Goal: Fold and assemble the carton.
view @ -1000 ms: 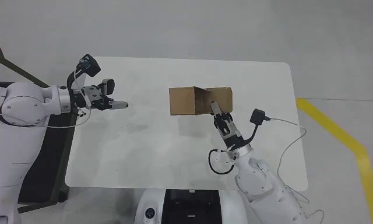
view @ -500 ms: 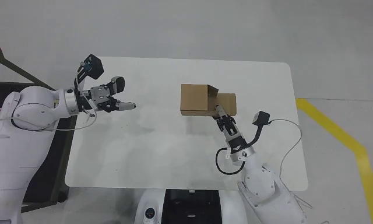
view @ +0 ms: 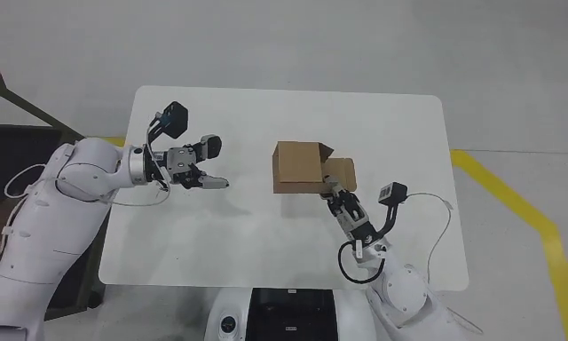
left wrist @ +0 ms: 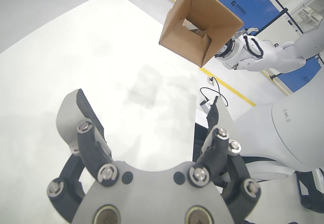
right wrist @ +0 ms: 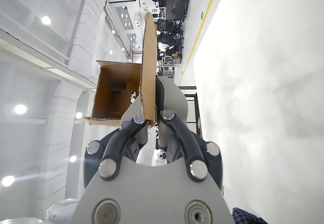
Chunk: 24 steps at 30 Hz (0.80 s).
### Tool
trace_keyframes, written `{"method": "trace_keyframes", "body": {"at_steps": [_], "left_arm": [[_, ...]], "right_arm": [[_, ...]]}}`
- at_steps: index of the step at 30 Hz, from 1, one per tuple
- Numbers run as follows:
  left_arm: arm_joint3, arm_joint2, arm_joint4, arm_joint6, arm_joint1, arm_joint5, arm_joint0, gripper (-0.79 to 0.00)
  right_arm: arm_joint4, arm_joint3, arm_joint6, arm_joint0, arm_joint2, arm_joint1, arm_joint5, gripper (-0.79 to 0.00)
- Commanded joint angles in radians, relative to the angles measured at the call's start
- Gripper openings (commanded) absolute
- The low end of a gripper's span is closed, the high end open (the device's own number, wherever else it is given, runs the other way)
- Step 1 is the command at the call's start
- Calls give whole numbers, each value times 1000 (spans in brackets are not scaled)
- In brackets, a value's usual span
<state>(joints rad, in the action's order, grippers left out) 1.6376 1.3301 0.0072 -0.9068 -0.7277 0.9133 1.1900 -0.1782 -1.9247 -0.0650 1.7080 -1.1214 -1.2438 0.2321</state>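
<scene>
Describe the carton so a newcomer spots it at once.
Start at the white table; right of its centre, the right gripper pinches one flap of the carton. It is the only brown cardboard thing there, a box with an open end.

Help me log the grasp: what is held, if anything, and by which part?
The right gripper holds the carton by the edge of one open flap, jaws shut on it. The left gripper holds nothing.

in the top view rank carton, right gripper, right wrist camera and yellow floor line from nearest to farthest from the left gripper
From the left gripper:
1. carton, over mid-table
2. right gripper, clamped on the carton's far flap
3. right wrist camera, beyond that gripper
4. yellow floor line, off the table's far end
</scene>
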Motion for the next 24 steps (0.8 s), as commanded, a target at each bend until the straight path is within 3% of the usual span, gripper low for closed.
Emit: {"method": "trace_keyframes", "body": {"at_steps": [1,5,17,19,24], "left_arm": [[-2,-22,-2,0,2,0,-10,0],[-2,-79,-49,-28,7,-28,-30,0],[-2,-79,-49,-28,7,-28,-30,0],[15,-79,-27,6,5,-37,-20,0],[29,-71,61,142,-6,63,2,0]], "right_arm": [[-1,-1,-8,6,-6,1,-4,-785],[4,-5,-10,12,-12,1,-6,-785],[17,-3,0,10,-9,-1,-1,-785],[13,-2,1,8,-7,-2,-6,-785],[-10,20,42,-17,4,-10,-42,-785]]}}
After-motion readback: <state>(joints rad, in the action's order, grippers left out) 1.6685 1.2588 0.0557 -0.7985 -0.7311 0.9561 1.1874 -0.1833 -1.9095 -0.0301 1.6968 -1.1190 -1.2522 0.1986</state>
